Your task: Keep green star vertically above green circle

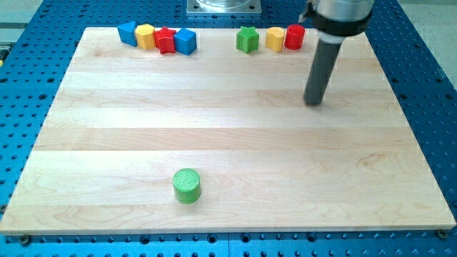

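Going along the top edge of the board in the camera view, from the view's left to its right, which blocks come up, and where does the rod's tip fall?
blue block → yellow block → red block → blue cube → green star → yellow block → red cylinder → my tip, right of and below the row.

The single camera looks down at a slant from beyond the view's bottom edge of the wooden board [228,143], facing the arm's base plate [224,6] at the view's top. It stands far enough back to take in nearly the whole board and the blue perforated table [428,86] around it.
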`<act>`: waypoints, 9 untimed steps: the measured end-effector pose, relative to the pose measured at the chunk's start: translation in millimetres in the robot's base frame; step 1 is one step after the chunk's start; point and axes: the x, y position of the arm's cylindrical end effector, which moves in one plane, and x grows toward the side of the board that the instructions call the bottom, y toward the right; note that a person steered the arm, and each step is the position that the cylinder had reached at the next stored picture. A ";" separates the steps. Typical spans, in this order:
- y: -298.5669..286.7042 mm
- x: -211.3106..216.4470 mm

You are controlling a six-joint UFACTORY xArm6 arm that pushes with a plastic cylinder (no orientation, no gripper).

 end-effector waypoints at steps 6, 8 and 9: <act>-85.8 -169.2; -163.8 -75.8; -188.7 -0.3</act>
